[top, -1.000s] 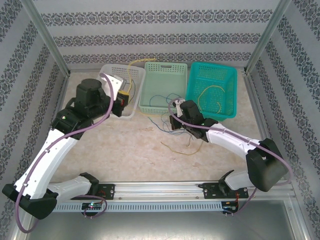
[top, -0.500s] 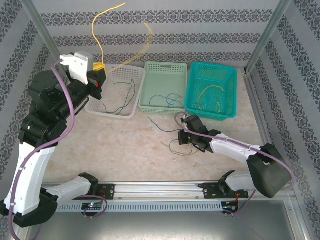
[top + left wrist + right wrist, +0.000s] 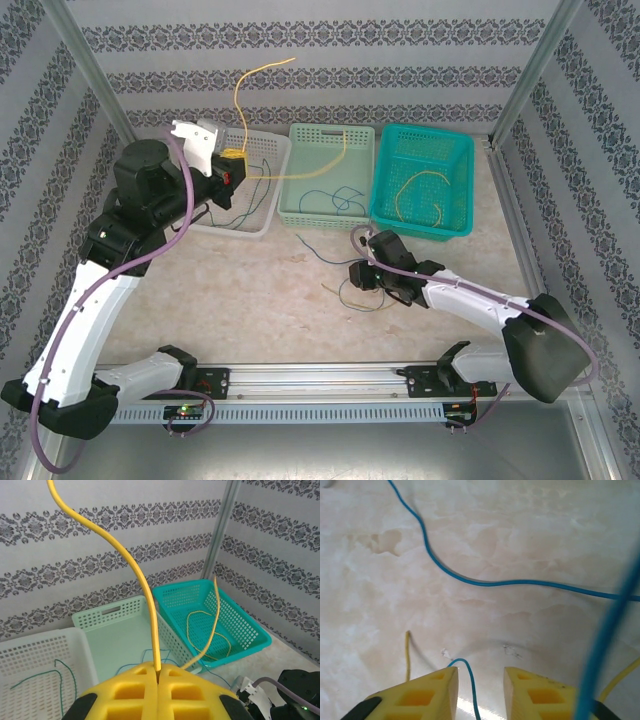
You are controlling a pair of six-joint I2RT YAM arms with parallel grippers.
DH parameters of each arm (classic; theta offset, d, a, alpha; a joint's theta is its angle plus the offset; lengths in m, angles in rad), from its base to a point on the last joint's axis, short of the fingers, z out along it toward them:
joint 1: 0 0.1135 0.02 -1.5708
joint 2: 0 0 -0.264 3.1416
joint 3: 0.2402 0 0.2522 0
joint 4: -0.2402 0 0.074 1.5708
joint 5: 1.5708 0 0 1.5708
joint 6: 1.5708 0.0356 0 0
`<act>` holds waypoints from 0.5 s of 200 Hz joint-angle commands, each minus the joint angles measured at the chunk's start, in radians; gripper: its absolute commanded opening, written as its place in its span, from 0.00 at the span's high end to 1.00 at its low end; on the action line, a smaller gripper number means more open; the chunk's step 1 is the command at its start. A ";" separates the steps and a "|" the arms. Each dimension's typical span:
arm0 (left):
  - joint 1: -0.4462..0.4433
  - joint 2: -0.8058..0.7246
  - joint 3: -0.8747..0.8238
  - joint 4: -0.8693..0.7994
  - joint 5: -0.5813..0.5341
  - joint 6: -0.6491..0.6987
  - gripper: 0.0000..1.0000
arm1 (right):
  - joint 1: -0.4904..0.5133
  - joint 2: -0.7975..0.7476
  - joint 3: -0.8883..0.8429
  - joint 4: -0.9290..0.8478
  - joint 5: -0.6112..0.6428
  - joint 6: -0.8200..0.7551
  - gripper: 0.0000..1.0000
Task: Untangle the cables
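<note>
Left fingers (image 3: 125, 695) have risen over the white basket (image 3: 262, 228), clamped on yellow cable (image 3: 143, 587); tail drapes over green basket (image 3: 320, 220). Right fingers (image 3: 420, 695) slightly apart around blue cable (image 3: 471, 685) on table (image 3: 250, 290). Risk: tail snags rim, drags basket.

The bare beige marbled tabletop (image 3: 230, 300) lies open at near left and centre; along the far edge a row bars the way: a white perforated plastic basket (image 3: 262, 215), a pale green perforated basket (image 3: 330, 215), a teal perforated basket (image 3: 450, 225). The raised left arm (image 3: 150, 200) overhangs the white one; a thin yellow cable (image 3: 141, 580) crosses the air above white and green; a loose thin blue wire (image 3: 495, 583) strews the centre, beside the low right arm (image 3: 460, 292).
</note>
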State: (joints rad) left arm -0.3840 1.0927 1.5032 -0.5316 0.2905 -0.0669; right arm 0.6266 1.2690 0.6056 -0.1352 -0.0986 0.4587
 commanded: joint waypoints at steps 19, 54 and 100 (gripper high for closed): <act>0.008 0.003 -0.018 0.100 0.078 -0.050 0.96 | 0.030 -0.062 0.082 -0.116 -0.070 -0.045 0.42; 0.007 0.025 -0.032 0.099 0.117 -0.057 0.96 | 0.016 -0.224 0.110 -0.179 -0.009 -0.046 0.28; 0.006 0.040 -0.121 0.190 0.232 -0.109 0.96 | -0.110 -0.364 0.154 -0.119 -0.023 0.137 0.20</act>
State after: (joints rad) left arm -0.3840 1.1233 1.4284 -0.4473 0.4339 -0.1265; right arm 0.5777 0.9394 0.7185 -0.2874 -0.1146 0.4789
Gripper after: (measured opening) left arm 0.062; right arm 0.794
